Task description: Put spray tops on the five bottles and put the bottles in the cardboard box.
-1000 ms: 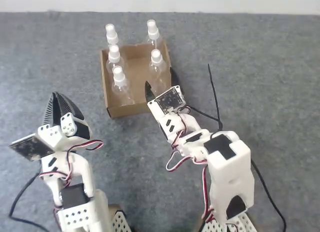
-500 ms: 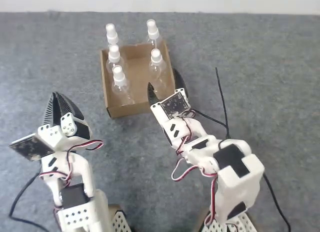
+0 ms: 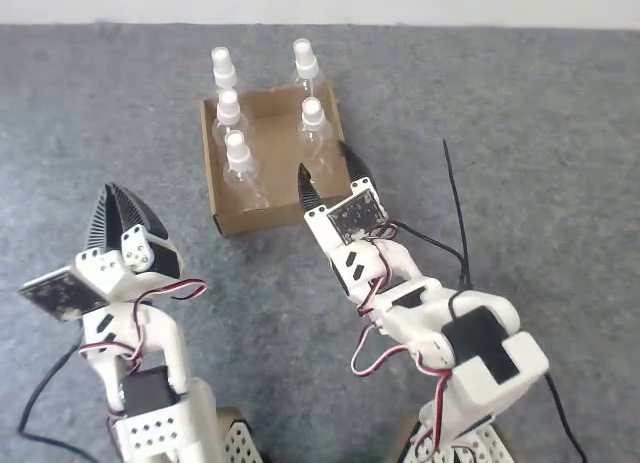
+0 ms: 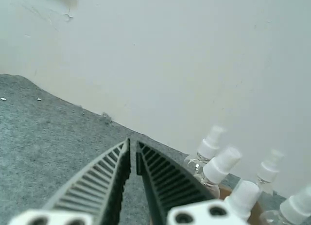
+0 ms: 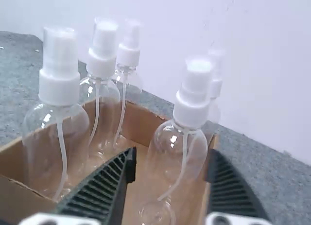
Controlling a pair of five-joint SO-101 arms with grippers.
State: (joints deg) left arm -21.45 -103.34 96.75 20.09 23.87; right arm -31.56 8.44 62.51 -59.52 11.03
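Bottles (image 3: 238, 159) unmoved; right hand (image 3: 323, 160) has drifted slightly back.

Bright diffuse light; shadows soft, faint; small glints on bottles (image 5: 56, 128).

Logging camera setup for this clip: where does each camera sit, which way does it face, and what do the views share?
High view: fixed above and behind the arms, looking down at the table; both arms, left gripper, right gripper.
Left wrist view: on the left wrist, looking along its shut gripper towards the wall.
Right wrist view: on the right wrist, looking past its open gripper into the box.
Shared: all three show the bottles.
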